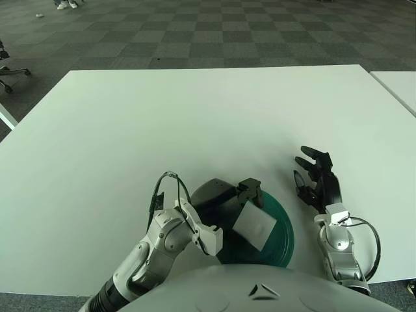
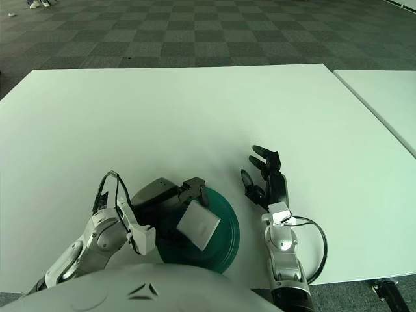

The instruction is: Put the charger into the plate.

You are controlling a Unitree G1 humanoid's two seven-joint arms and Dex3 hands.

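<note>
A white block-shaped charger (image 1: 253,225) is held low over the dark green plate (image 1: 279,237) at the table's near edge. My left hand (image 1: 224,198) reaches over the plate from the left, its dark fingers shut on the charger's upper edge. Whether the charger touches the plate's surface cannot be told. My right hand (image 1: 316,182) shows just right of the plate with its fingers spread and nothing in them. The same scene appears in the right eye view, with the charger (image 2: 198,224) over the plate (image 2: 227,231).
The white table (image 1: 195,117) stretches far ahead and to both sides. A second white table's corner (image 1: 400,84) shows at the far right. Chequered carpet lies beyond. A chair base (image 1: 10,68) stands at the far left.
</note>
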